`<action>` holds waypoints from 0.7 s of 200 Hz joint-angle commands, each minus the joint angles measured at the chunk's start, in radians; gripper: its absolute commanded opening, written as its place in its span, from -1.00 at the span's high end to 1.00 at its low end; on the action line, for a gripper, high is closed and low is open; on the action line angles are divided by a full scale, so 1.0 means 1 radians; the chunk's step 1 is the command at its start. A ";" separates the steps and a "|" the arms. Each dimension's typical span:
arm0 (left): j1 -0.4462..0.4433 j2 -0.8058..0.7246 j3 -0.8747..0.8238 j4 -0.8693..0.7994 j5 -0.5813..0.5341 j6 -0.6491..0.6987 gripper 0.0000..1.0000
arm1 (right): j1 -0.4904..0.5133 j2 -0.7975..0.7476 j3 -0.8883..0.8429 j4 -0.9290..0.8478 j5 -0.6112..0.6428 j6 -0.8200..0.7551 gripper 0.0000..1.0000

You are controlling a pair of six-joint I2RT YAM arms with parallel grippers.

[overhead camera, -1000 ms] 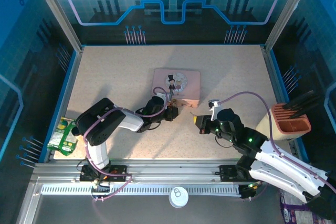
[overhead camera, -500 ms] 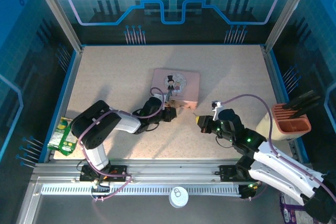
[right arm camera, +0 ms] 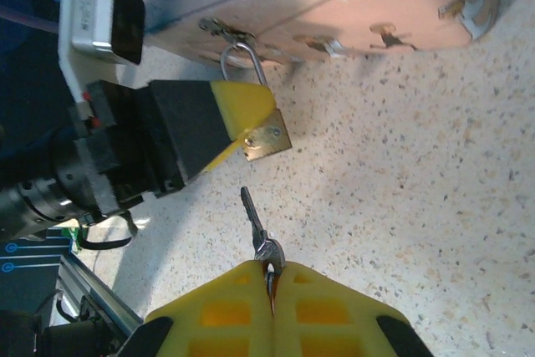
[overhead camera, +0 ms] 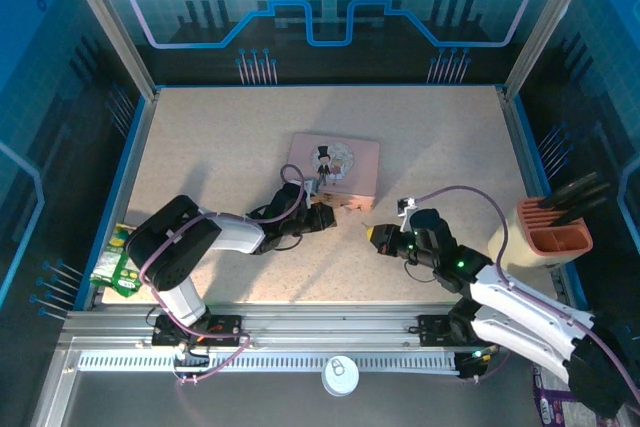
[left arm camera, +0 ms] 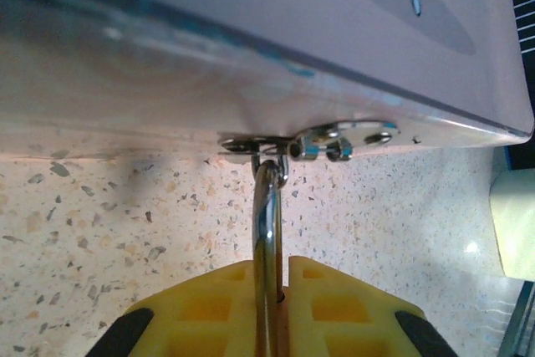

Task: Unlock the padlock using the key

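Observation:
The small brass padlock (right arm camera: 266,138) hangs by its thin silver shackle (left arm camera: 267,206) from the hasp (left arm camera: 334,135) on the front of the pink tin (overhead camera: 335,162). My left gripper (overhead camera: 322,215) is shut on the padlock, its yellow pads (left arm camera: 209,307) clamping the body from the left. In the left wrist view the shackle rises straight up between the pads. My right gripper (right arm camera: 272,277) is shut on the head of a small dark key (right arm camera: 255,223). The key's blade points at the padlock's brass bottom, a short gap away. From above, the right gripper (overhead camera: 378,237) sits just right of the padlock (overhead camera: 332,210).
An orange holder with black tools (overhead camera: 555,232) stands at the right edge. A green packet (overhead camera: 118,259) lies at the left edge. A white round lid (overhead camera: 340,375) rests on the front rail. Blue walls ring the speckled table (overhead camera: 220,137).
The right gripper with the key has edged slightly down and left. The left arm's elbow has swung lower and leftward while its gripper kept hold of the padlock; the tin turned slightly.

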 commanded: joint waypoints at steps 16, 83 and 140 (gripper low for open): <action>-0.001 -0.062 -0.001 0.093 0.005 -0.115 0.93 | -0.009 0.060 -0.035 0.170 -0.042 0.099 1.00; -0.016 -0.060 -0.027 0.179 -0.005 -0.236 0.98 | -0.009 0.217 -0.078 0.407 -0.100 0.221 1.00; -0.021 -0.071 -0.040 0.213 -0.012 -0.286 1.00 | -0.013 0.310 -0.098 0.541 -0.119 0.284 1.00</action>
